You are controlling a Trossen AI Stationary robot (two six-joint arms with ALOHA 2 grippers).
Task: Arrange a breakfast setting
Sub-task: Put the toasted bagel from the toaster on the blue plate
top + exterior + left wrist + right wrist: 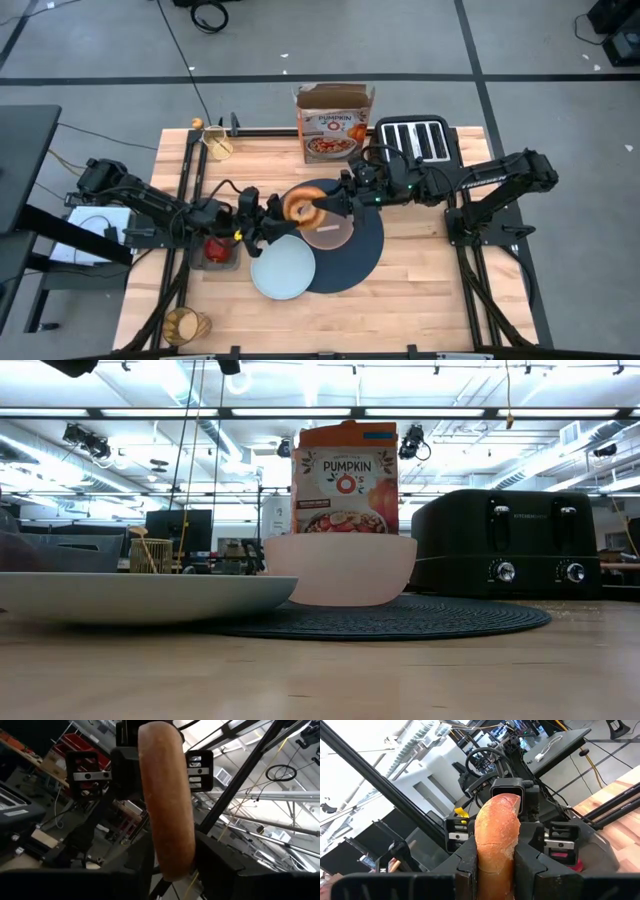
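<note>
The wooden bench (420, 290) holds a round dark-blue mat (365, 250) right under both claws. A black toaster (418, 138) and a cereal box (334, 125) stand behind the right claw (322, 205). A pale-blue plate (283, 271) lies under the left claw (272, 215), the pink bowl (330, 233) under the right one. Both claws are clamped on the bagel (299, 206), held up between them. A red apple (218, 246) sits to the left of the left claw
</note>
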